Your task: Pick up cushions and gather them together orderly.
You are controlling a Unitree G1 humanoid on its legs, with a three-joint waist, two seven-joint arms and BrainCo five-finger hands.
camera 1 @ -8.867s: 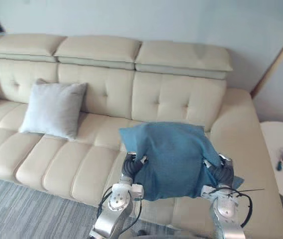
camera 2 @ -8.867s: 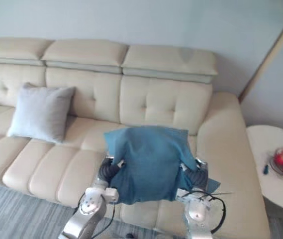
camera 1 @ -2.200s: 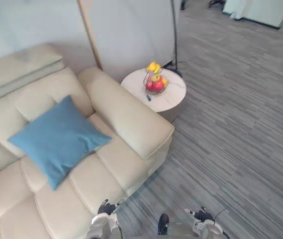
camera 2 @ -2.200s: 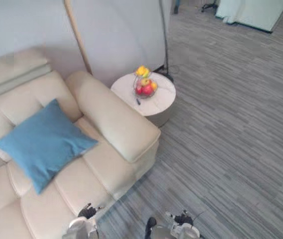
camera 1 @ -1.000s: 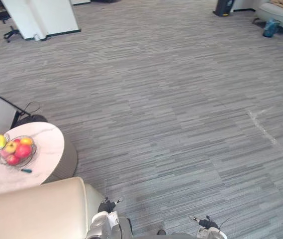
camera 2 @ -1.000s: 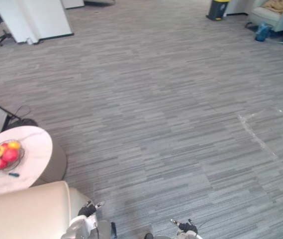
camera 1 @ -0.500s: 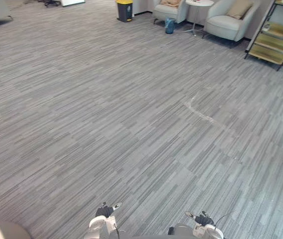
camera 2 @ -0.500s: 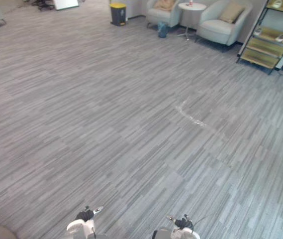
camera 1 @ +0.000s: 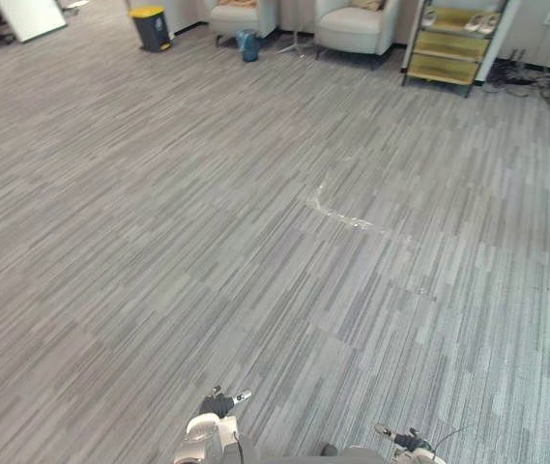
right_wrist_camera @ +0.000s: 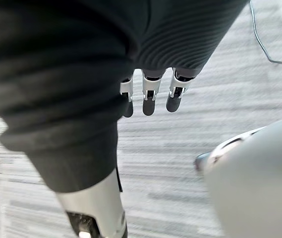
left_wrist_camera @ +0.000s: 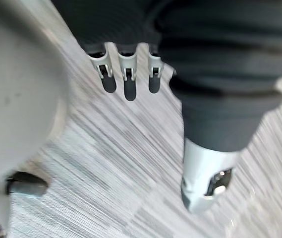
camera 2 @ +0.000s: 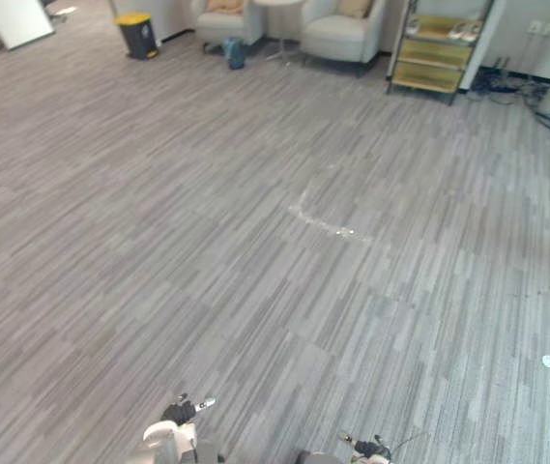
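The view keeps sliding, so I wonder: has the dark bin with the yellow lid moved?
No. The dark bin with the yellow lid stands left of the pale armchair as before; the whole view shifted, so the camera turned.

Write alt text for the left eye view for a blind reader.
Grey striped carpet stretches ahead, a pale scuff near its middle. At the far end stand armchairs, a yellow-lidded bin and a wooden shelf; the left hand and right hand hang empty at the bottom.
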